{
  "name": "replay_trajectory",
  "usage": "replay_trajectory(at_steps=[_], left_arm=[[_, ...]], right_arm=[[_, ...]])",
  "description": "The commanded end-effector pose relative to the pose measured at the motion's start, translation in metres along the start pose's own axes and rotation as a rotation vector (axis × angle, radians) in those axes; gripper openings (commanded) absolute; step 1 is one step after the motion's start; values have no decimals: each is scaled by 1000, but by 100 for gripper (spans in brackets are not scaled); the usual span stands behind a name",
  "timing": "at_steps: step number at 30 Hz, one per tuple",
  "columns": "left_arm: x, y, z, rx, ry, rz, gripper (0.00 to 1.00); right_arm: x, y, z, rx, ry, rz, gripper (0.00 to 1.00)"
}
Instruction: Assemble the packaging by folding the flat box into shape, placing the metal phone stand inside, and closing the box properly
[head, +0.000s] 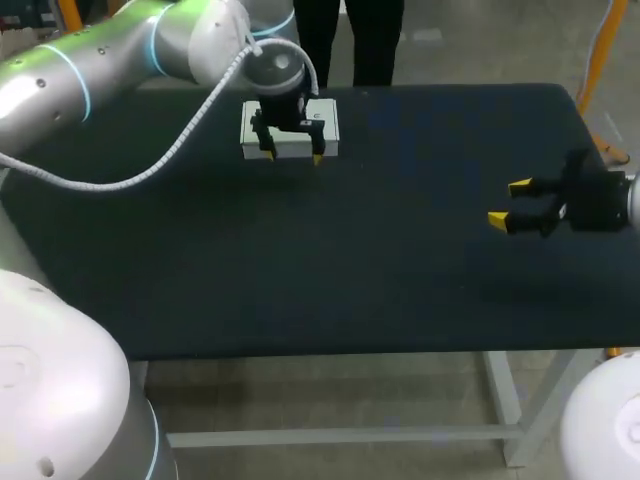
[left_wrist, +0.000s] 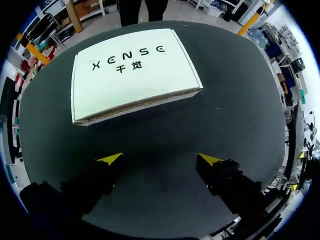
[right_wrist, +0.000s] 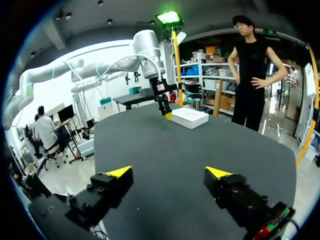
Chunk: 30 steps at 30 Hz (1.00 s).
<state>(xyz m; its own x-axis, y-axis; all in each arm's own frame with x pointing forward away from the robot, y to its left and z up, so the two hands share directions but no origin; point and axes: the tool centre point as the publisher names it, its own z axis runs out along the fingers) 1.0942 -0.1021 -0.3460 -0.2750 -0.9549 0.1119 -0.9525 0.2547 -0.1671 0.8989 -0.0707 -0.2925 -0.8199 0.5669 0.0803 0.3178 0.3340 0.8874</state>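
L gripper open, pointing down beside box; R gripper open.

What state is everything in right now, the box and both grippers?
box: folded up, lid shut, lying flat on the table.
left gripper: open, empty, box just ahead of it.
right gripper: open, empty, well away from the box.

My left arm is smooth silver-white with glowing cyan rings, a coiled white cable running beside it. My left claw and right claw are black, yellow-tipped.
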Motion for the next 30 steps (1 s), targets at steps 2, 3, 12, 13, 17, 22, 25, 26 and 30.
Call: replay_trajectory(at_steps=[2, 3, 12, 13, 17, 22, 25, 26, 30], left_arm=[[-13, 82, -30, 349, 119, 71, 100], [-13, 87, -33, 359, 132, 89, 100], [-22, 111, -46, 417, 240, 214, 100], [-23, 113, -47, 431, 247, 222, 100], [-26, 119, -50, 463, 265, 260, 100], [-30, 124, -54, 509, 287, 286, 100], [-31, 128, -58, 548, 290, 303, 100], [-31, 129, -59, 564, 288, 310, 100], [-32, 134, -63, 601, 291, 331, 100]], right_arm=[[-1, -1, -1, -6, 5, -1, 100], [-1, -1, -1, -6, 5, -1, 100], [-1, -1, -1, -6, 5, -1, 100], [-1, -1, -1, -6, 5, -1, 100], [-1, -1, -1, -6, 5, -1, 100], [-1, -1, -1, -6, 5, -1, 100], [-1, -1, -1, -6, 5, -1, 100], [-1, -1, -1, -6, 5, -1, 100], [-1, -1, -1, -6, 5, -1, 100]])
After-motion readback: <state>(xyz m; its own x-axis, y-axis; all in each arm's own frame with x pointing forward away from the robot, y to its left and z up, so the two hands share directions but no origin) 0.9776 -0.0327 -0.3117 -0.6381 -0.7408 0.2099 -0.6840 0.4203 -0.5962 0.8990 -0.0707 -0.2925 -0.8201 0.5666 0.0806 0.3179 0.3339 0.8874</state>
